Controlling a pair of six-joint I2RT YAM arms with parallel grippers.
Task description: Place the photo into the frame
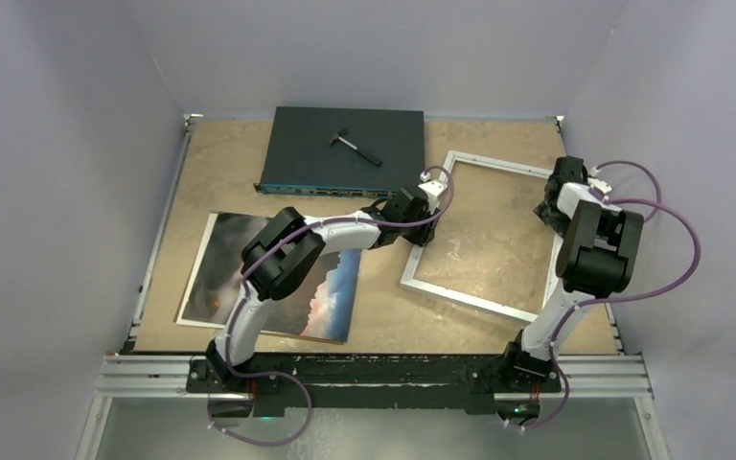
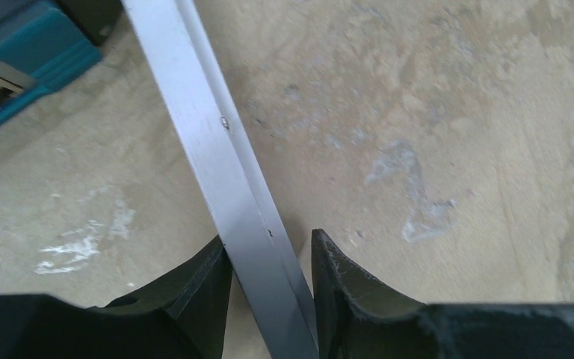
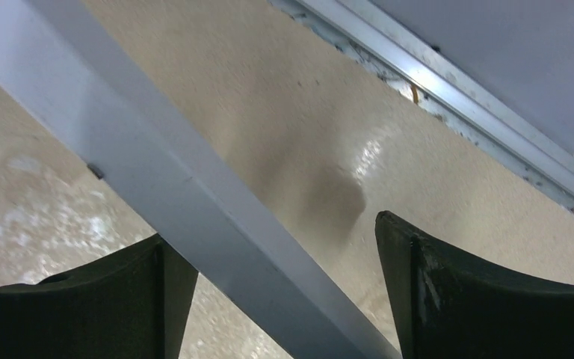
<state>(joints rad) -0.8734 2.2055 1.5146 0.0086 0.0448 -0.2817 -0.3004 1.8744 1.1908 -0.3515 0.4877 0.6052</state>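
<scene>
Left gripper [image 2: 269,247]: jaws straddle the left-hand rail of the frame [image 1: 470,300]. One finger [image 2: 202,284] lies against the rail, with a thin gap showing at the other fingertip. Whether it clamps the rail cannot be told. Right gripper [image 3: 273,232]: released, jaws wide. The frame's right-hand rail passes between them close to the inner finger [image 3: 142,277] and well clear of the other. The frame lies flat on the table [image 1: 220,163], turned askew, in the far right part, with bare tabletop showing through its opening. The photo [image 1: 240,259] lies flat in the near left part, apart from the frame and partly covered by the left arm. A dark box [image 1: 307,153] sits at the far edge, just beside the frame's far left corner, with a small hammer [image 1: 355,146] lying on top.
</scene>
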